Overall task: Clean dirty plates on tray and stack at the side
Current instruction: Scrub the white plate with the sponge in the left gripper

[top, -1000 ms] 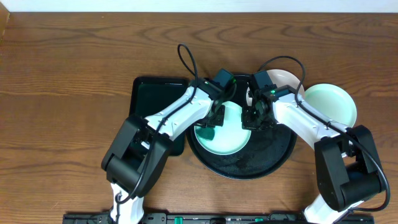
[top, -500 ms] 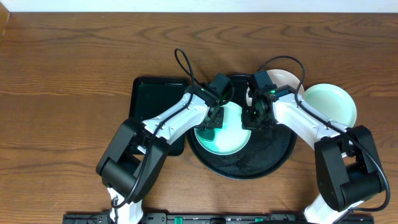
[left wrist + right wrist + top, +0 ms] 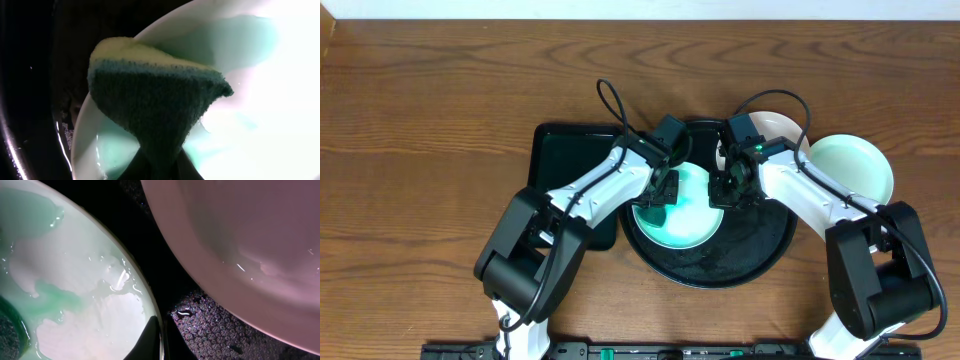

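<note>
At the round tray's 9 o'clock: a smaller rectangular black tray [image 3: 560, 160] lies just beside it on the counter [image 3: 430, 120].
Left fingers [image 3: 663, 188]: pinched on a sponge [image 3: 150, 100], yellow on top with a dark green scouring face below; it is held low at the 8 o'clock side of the wet mint plate. I cannot tell if it is touching.
Wet mint plate [image 3: 685, 225]: lies flat on the round tray [image 3: 760, 240], left of the tray's centre. It is glossy and wet, with a thin green film smeared in streaks across the well.
Right fingers [image 3: 150, 337]: closed on this plate's rim at its 3 o'clock edge, apparently steadying it.
White plate [image 3: 782, 130]: at the tray's 1 o'clock, overlapping the rim. It is shiny with a few wet glints; from here I cannot tell whether it is clean or dirty.
Side mint plate [image 3: 850, 165]: off the tray on the counter at 3 o'clock, alone, its well looking plain.
Done, by my reading: one plate probably cleaned and set aside.
In hand: scrubbing the second plate.
Left: finish it, deal with the white plate, and stack all three at the side. No stack yet.
</note>
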Available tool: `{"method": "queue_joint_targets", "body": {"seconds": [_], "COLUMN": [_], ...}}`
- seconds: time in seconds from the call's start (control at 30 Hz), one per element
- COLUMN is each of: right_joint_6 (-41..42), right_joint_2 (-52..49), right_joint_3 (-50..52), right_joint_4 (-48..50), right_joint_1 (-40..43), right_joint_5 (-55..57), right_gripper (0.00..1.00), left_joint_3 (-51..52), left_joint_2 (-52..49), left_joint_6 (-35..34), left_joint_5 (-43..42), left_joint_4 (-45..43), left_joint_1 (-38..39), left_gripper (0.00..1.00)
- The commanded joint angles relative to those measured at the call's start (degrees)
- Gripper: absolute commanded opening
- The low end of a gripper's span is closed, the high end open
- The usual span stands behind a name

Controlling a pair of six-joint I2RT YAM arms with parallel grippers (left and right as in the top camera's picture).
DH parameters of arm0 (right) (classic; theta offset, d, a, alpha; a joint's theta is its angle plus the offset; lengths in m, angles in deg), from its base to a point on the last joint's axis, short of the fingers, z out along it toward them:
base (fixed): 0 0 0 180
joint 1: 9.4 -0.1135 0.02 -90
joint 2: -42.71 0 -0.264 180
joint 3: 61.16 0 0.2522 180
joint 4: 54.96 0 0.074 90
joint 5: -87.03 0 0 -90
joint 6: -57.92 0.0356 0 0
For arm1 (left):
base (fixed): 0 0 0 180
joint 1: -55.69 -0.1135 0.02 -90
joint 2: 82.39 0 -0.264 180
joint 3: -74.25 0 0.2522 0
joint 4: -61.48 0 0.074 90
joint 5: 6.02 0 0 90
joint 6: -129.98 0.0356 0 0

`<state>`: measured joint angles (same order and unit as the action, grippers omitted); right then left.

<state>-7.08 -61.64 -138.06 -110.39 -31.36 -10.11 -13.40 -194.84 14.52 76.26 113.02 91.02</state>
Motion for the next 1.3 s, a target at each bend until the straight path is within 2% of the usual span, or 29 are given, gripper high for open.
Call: {"method": "queue_joint_targets", "body": {"seconds": [0.0,0.23,0.67,0.8,0.9,1.07,1.27], "right_joint_6": [-0.4,-0.4,-0.4,-0.4,-0.4,-0.4,-0.4], "right_joint_2": [-0.1,-0.1,-0.1,-0.1,-0.1,-0.1,-0.1], "right_joint_3": [0.4,0.4,0.4,0.4,0.4,0.4,0.4], "right_joint_4": [0.1,0.1,0.1,0.1,-0.1,-0.1,-0.1], "right_joint_1": [0.1,0.1,0.1,0.1,0.1,0.1,0.1], "right_joint_5": [1.3,1.3,1.2,1.2,1.2,1.3,1.2], "right_gripper": [0.01,0.01,0.01,0.01,0.01,0.01,0.01], "left_joint_3": [2.4,2.4,2.5,2.5,2.3,1.1,0.9], "left_joint_2": [-4.4,-4.4,-4.4,-4.4,-4.0,0.3,10.2], "left_joint_6": [0.2,-0.2,-3.8,-3.8,-3.8,-3.8,-3.8], "left_joint_5": [-6.9,-9.8,-9.7,-9.9,-9.9,-9.9,-9.8], "left_joint_4": [0.2,-0.9,-5.2,-5.4,-5.3,-5.3,-5.3], "left_joint_1": [1.1,1.4,4.7,6.0,6.1,5.0,4.8], "left_gripper": [0.07,0.07,0.08,0.11,0.07,0.07,0.08]}}
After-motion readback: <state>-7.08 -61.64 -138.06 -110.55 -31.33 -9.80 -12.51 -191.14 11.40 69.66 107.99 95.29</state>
